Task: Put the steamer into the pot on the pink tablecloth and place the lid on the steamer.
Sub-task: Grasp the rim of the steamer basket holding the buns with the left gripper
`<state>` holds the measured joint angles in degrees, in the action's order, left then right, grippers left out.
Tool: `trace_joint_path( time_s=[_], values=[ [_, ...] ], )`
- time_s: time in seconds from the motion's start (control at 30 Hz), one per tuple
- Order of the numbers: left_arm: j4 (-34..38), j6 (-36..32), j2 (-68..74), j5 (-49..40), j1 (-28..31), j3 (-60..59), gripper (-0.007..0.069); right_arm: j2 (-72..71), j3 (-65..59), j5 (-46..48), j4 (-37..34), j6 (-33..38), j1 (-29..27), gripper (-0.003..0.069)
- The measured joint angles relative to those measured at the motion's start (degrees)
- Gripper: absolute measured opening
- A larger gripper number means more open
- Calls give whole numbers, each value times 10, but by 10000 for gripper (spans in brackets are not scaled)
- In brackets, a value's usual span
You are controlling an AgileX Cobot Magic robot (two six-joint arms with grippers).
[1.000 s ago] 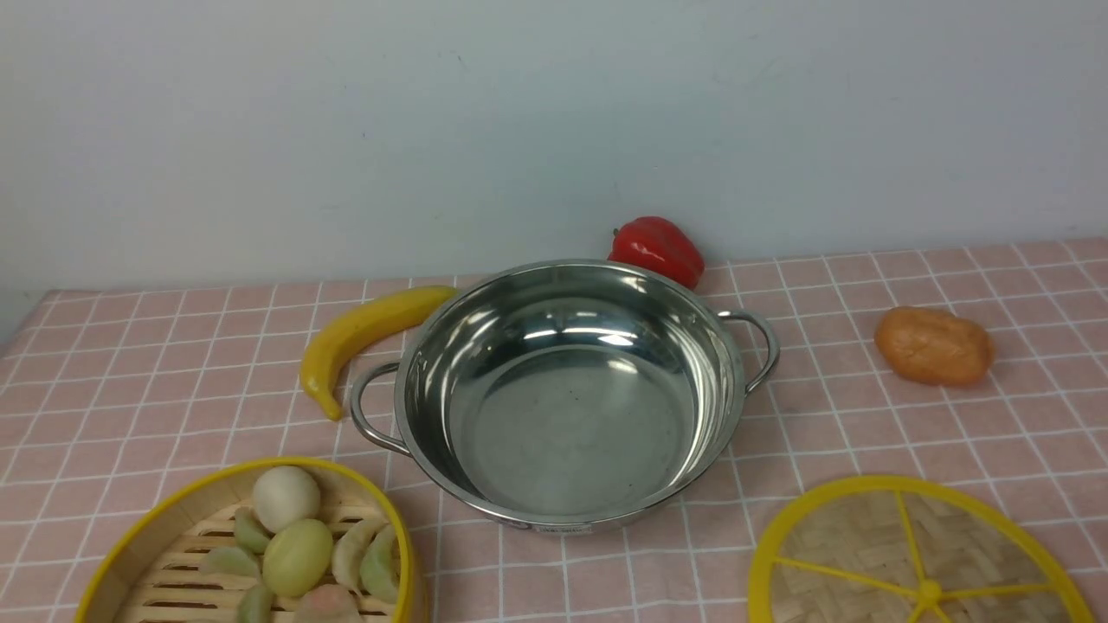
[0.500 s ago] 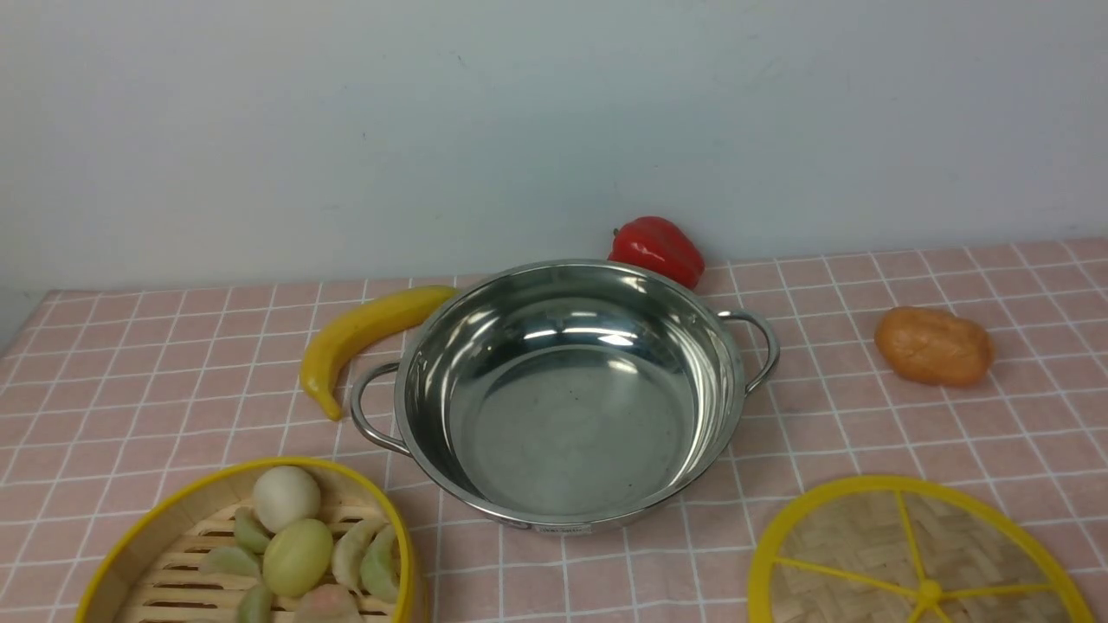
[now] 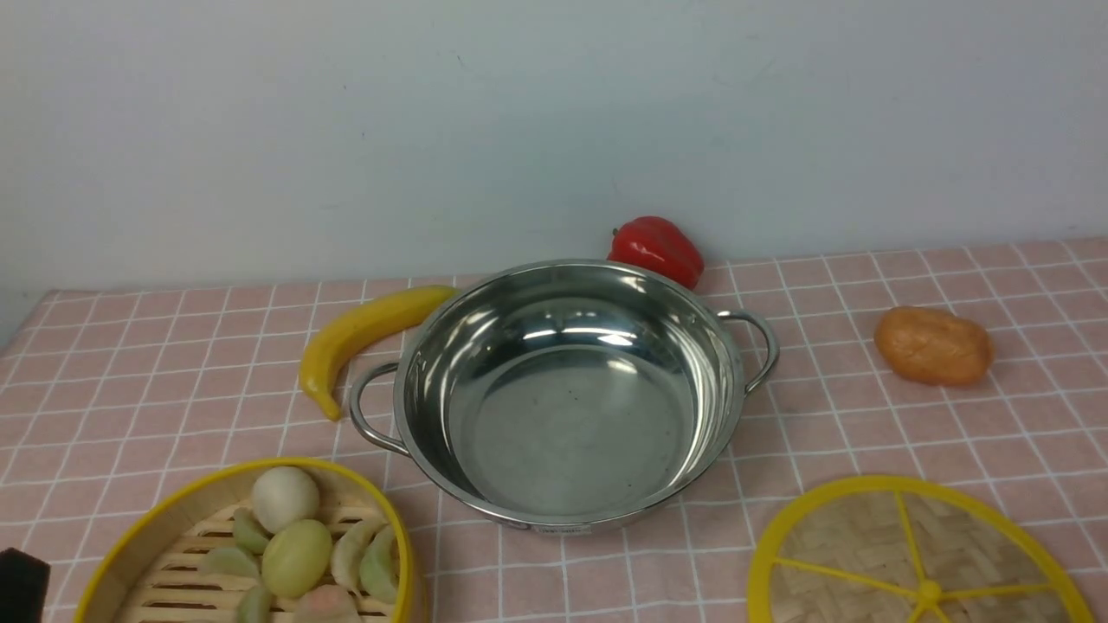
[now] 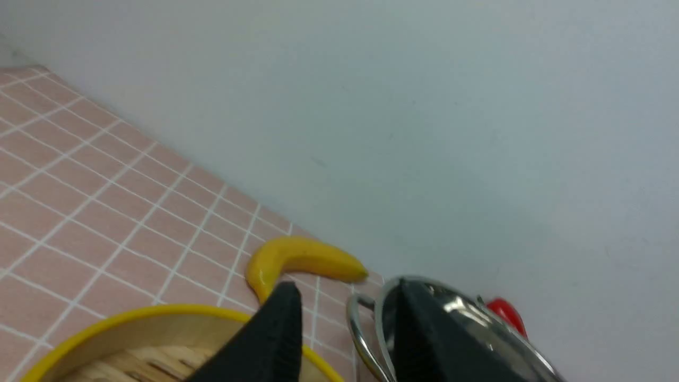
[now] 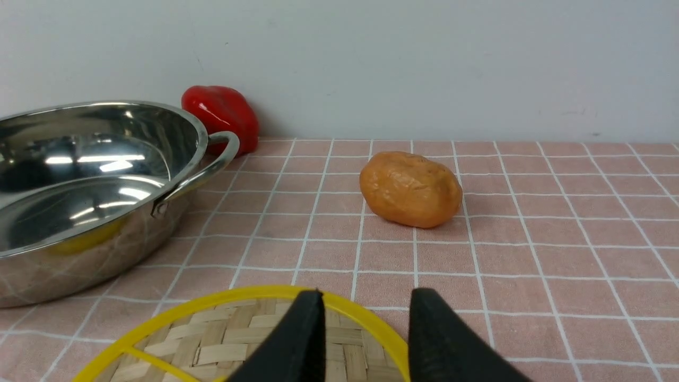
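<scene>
Left gripper moving, right one still, nothing held. Left gripper: jaws apart, empty, raised, off the steamer's left side, away from the pot. Right gripper: jaws apart, empty, short of the lid edge farthest from me.

Steamer is on the pink tablecloth, near-left of the pot, just beside its left handle, not in it. Lid lies flat, near-right of the pot, clear of it. Pot is empty.

Risks I see:
- Pot looks only a bit wider than the steamer. If I come in off-centre, the base hangs on the pot rim and tips.
- Buns and dumplings sit loose in the steamer. Any tilt on the lift likely rolls them out.
- Pot's left handle lies right on the transfer path. A low carry clips it and the pot may slide on the cloth.
- Banana sits against the pot's far-left rim, so a shoved pot pushes it.
- Lid is flat on cloth, so a rim pinch may drag fabric.

Room: wall close behind the pot, red pepper wedged there, so no approach from behind. Open cloth left of the pot past the banana, and right of it before the orange potato. Steamer and lid both run off the front view's near edge, so I can't tell the margin there.
</scene>
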<state>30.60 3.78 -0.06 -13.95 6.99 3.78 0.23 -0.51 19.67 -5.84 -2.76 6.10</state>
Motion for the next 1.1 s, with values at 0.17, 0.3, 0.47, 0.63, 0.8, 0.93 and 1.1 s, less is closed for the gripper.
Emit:
trace_joint_path(
  time_s=[0.17,0.3,0.47,0.63,0.8,0.93,1.1],
  values=[
    [63,-84,35,-70,0,68,243,0,0,0,0,0,0,243],
    [80,-191,90,-164,0,131,243,0,0,0,0,0,0,243],
    [81,-362,238,-452,0,272,243,0,0,0,0,0,0,243],
    [35,-385,381,-551,0,358,243,0,0,0,0,0,0,243],
    [-42,-390,497,-551,0,384,243,0,0,0,0,0,0,243],
    [-69,-415,576,-551,-27,385,243,0,0,0,0,0,0,243],
    [-117,-399,619,-552,-95,386,243,0,0,0,0,0,0,243]
  ],
)
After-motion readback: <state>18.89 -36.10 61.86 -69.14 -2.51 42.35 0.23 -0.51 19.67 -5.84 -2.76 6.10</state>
